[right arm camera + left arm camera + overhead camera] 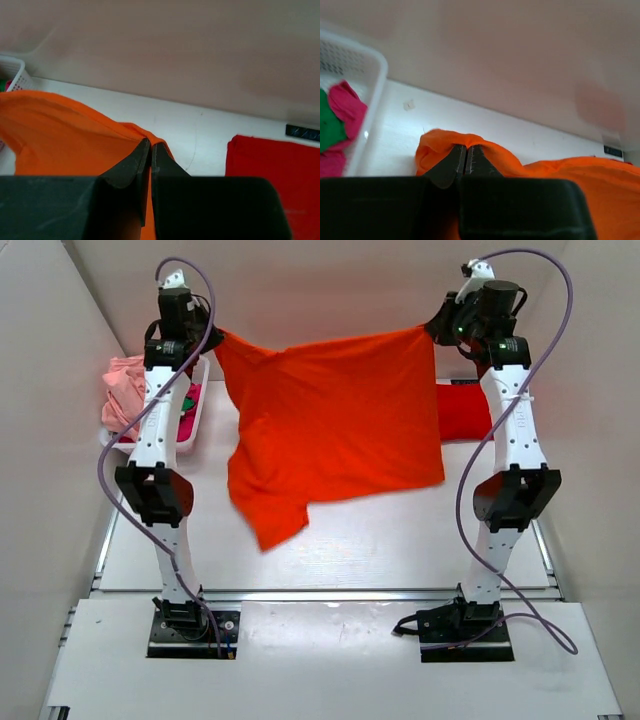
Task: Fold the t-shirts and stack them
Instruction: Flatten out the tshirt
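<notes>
A bright orange t-shirt (335,425) hangs stretched in the air between my two grippers, its lower part draping toward the table. My left gripper (213,333) is shut on the shirt's left top corner; the left wrist view shows its fingers (466,150) pinching orange cloth (500,155). My right gripper (432,330) is shut on the right top corner; in the right wrist view its fingers (151,146) pinch the orange cloth (55,135). A red t-shirt (464,412) lies folded on the table at the back right, also seen in the right wrist view (272,175).
A white mesh basket (193,410) stands at the back left with a pale pink shirt (124,390) over its edge and magenta (346,107) and green (329,125) shirts inside. Enclosure walls rise on both sides and behind.
</notes>
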Action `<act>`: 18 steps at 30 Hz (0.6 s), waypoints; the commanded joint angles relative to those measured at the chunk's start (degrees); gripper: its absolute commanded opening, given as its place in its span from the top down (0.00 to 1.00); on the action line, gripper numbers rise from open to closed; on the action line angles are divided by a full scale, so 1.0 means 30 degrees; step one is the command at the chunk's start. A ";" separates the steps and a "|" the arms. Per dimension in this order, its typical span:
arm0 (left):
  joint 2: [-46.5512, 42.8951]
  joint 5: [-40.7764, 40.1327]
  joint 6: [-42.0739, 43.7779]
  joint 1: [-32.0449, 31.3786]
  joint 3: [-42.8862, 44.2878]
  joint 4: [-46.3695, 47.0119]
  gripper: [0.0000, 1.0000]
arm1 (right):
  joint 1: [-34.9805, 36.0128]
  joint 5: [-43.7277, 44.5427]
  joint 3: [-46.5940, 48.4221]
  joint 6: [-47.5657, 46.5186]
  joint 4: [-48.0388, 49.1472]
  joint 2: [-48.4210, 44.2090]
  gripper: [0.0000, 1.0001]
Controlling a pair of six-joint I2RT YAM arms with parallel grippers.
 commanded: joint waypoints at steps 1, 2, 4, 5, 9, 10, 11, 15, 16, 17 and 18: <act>-0.4290 -0.0938 0.2144 -0.0359 0.0805 0.4245 1.00 | 0.0911 0.2322 0.0076 -0.2534 0.3045 -0.2218 1.00; -0.4557 -0.1639 0.2530 -0.0537 0.1268 0.4455 1.00 | 0.0942 0.2732 -0.0431 -0.2625 0.3493 -0.2863 1.00; -0.5113 -0.2143 0.3470 -0.0859 0.1595 0.4953 1.00 | 0.1322 0.3379 -0.1021 -0.3882 0.3965 -0.3395 1.00; -0.5696 -0.2086 0.3558 -0.0774 0.1102 0.5216 1.00 | 0.1497 0.3555 -0.0645 -0.4349 0.3792 -0.3455 1.00; -0.8127 -0.2406 0.3850 -0.0305 0.0161 0.5308 1.00 | 0.2054 0.5367 -0.0053 -0.6109 0.3496 -0.4739 1.00; -0.8540 -0.2611 0.3939 -0.0739 -0.0102 0.5307 1.00 | 0.2056 0.5402 -0.0664 -0.6228 0.3468 -0.5179 1.00; -0.9472 -0.3193 0.4491 -0.1034 -0.0685 0.5307 1.00 | 0.1998 0.5402 -0.1192 -0.6142 0.3758 -0.6286 1.00; -1.3366 -0.4194 0.4704 -0.2618 -0.5272 0.5539 1.00 | 0.2697 0.6627 -0.5230 -0.6199 0.3910 -0.9774 1.00; -1.3900 -0.3992 0.4325 -0.2677 -0.6276 0.5976 1.00 | 0.2816 0.6720 -0.6169 -0.6113 0.3878 -1.0189 1.00; -1.5037 -0.4077 0.4118 -0.2416 -0.8055 0.6039 1.00 | 0.2904 0.6692 -0.6584 -0.5967 0.3501 -1.0947 1.00; -1.5744 -0.3904 0.3768 -0.2385 -0.9146 0.5836 1.00 | 0.2876 0.6692 -0.7371 -0.5560 0.2801 -1.1680 1.00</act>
